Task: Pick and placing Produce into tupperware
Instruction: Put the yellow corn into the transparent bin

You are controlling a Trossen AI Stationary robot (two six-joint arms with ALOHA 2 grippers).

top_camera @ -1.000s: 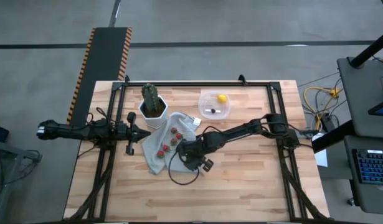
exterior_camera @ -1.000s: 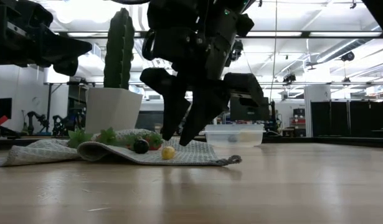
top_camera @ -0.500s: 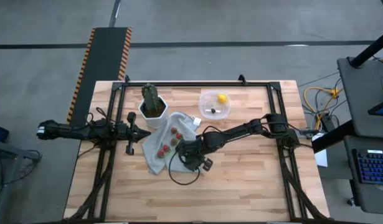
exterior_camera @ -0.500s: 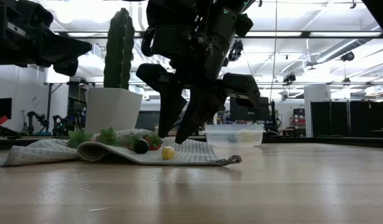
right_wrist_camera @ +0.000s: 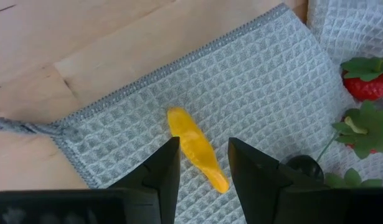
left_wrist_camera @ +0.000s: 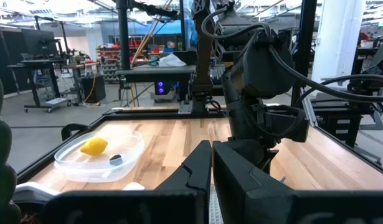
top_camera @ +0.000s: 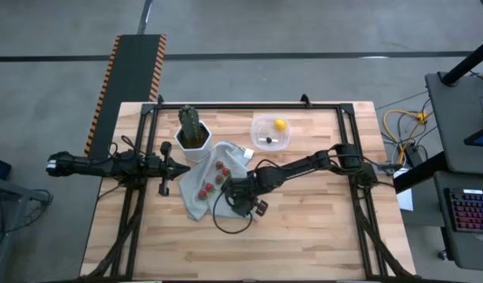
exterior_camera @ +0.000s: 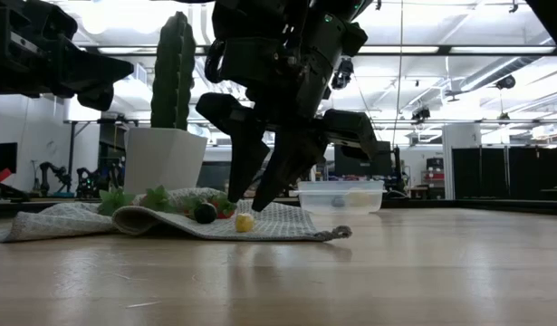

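A grey cloth (top_camera: pixel 214 179) lies on the table with the produce on it. There are red strawberries (top_camera: pixel 220 167), a dark berry (exterior_camera: pixel 205 213) and a yellow-orange elongated piece (right_wrist_camera: pixel 197 152). My right gripper (exterior_camera: pixel 249 201) hangs open just above that yellow piece and slants down. One finger stands on either side of the piece without touching it. The clear tupperware (top_camera: pixel 270 131) at the far side holds a yellow lemon (top_camera: pixel 280 124) and a dark piece (top_camera: pixel 268 140). My left gripper (left_wrist_camera: pixel 212 155) waits shut at the table's left side, pointing level.
A green cactus in a white pot (top_camera: pixel 192 134) stands at the cloth's far left corner, close to my left gripper (top_camera: pixel 182 167). Bare wood lies near and right of the cloth. A black frame runs around the table's edges.
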